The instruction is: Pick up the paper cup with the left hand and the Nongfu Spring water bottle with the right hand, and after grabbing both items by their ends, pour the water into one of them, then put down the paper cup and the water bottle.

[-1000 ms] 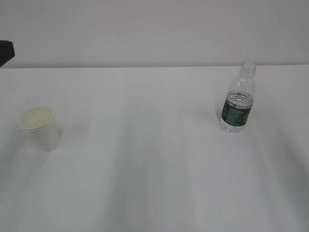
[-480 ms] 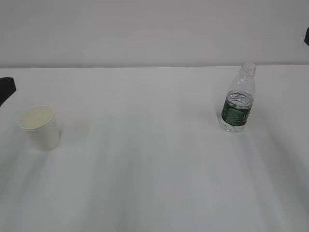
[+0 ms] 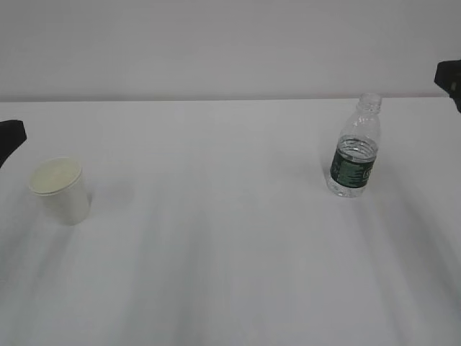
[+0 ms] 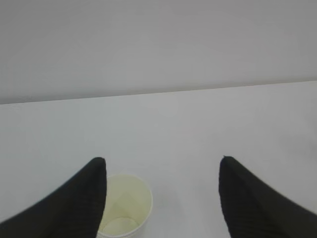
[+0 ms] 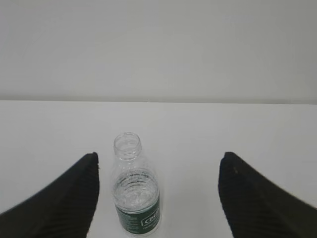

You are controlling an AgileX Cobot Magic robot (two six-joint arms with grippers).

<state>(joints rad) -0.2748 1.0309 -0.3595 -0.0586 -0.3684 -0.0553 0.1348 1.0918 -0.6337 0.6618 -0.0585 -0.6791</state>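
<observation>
Table [image 3: 230, 274]: I see a plain white matte surface filling the lower two thirds of the exterior view, with soft grey shadow streaks in the foreground.
Paper cup [image 3: 60, 189]: It stands upright at centre left of the exterior view, small, white and tapered, with a rolled rim and cream inside. Nothing touches it.
Left hand [image 4: 161, 198]: In my left wrist view the two dark ribbed fingers [image 4: 74, 203] stand wide apart and hold nothing. The cup [image 4: 124, 206] sits at the bottom edge just beside the left finger, partly hidden by it. In the exterior view only a black tip [image 3: 10, 137] shows at the left edge, above the cup.
Nongfu Spring water bottle [image 3: 354, 148]: It stands upright at right of centre, clear ribbed plastic with a dark green label band and an open narrow neck.
Right hand [image 5: 158, 198]: Its fingers are spread wide with the bottle [image 5: 134, 186] between them, nearer the left one, apart from both. A black piece [image 3: 450, 79] shows at the right edge.
Wall [image 3: 230, 43]: A bare pale grey wall lies behind the table's far edge.
</observation>
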